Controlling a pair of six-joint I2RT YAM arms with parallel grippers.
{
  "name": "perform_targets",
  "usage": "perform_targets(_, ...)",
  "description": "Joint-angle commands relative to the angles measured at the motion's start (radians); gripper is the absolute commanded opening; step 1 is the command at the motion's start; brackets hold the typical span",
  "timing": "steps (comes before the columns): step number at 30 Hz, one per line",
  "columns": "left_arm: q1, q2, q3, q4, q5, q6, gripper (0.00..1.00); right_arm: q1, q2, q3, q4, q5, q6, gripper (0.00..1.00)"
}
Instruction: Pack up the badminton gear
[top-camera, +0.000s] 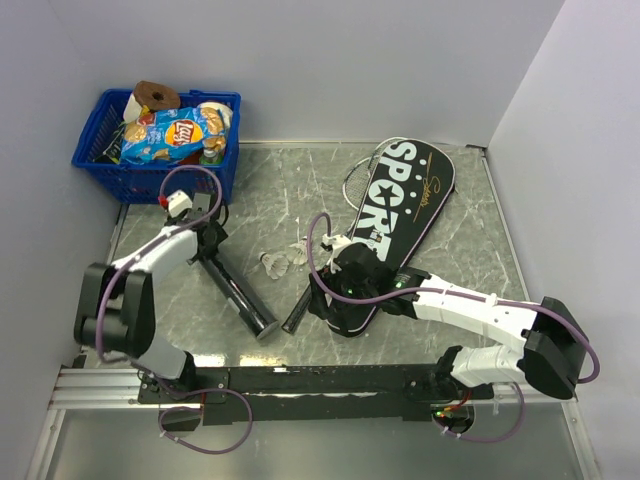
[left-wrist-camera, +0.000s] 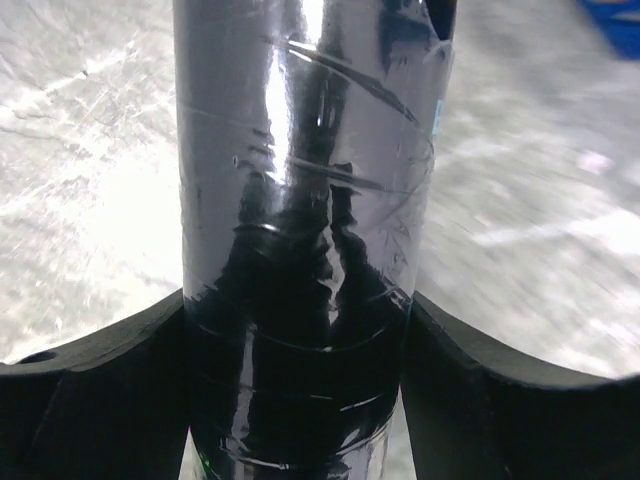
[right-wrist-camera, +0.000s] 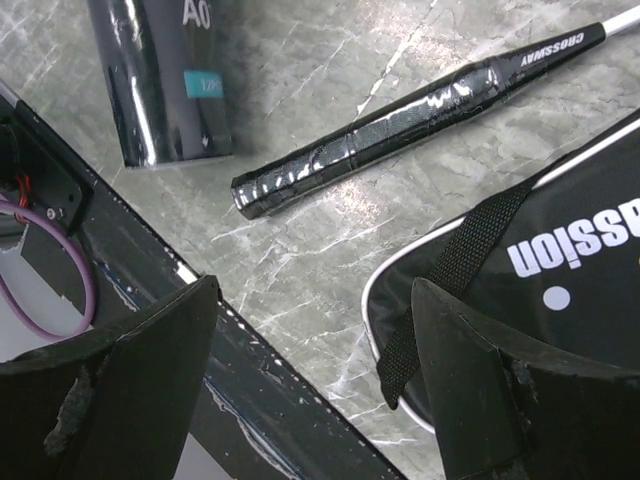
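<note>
The long dark tube (top-camera: 240, 295) lies slantwise on the marble table, left of centre. My left gripper (top-camera: 212, 243) is at its far end, and in the left wrist view both fingers press against the glossy tube (left-wrist-camera: 300, 200), so that gripper (left-wrist-camera: 298, 310) is shut on it. The black bag (top-camera: 400, 210) lettered SPORT lies diagonally at centre right, with one white racket head (top-camera: 362, 172) showing at its far end. A black racket handle (right-wrist-camera: 400, 120) lies beside the bag's narrow end. My right gripper (right-wrist-camera: 315, 300) hovers open over that narrow end, near the bag's strap (right-wrist-camera: 450, 270).
A blue basket (top-camera: 110, 165) with a crisp packet and other items stands at the back left. Two white shuttlecocks (top-camera: 275, 263) lie between tube and bag. The black mounting rail (right-wrist-camera: 250, 370) runs along the near edge. Walls close in at the back and right.
</note>
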Motion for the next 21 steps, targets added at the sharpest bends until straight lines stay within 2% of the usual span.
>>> perform_targets(1, -0.065, -0.131, 0.038, -0.055, -0.065, 0.057, 0.27, 0.005, -0.033, 0.025, 0.025, -0.006, 0.023, 0.84)
perform_targets(4, -0.103, -0.203, 0.055, -0.107, -0.106, 0.089, 0.27, 0.007, -0.047, 0.029, 0.018, -0.011, 0.030, 0.84)
perform_targets(8, -0.137, -0.321, 0.067, -0.133, -0.083, 0.169, 0.27, 0.007, -0.065, 0.045, -0.008, -0.008, 0.026, 0.84)
perform_targets(14, -0.177, -0.496, 0.058, -0.088, 0.064, 0.373, 0.31, 0.007, -0.128, 0.150, -0.142, 0.049, -0.034, 0.84)
perform_targets(21, -0.237, -0.584, 0.090, -0.084, 0.274, 0.621, 0.32, 0.002, -0.248, 0.242, -0.270, 0.174, -0.102, 0.85)
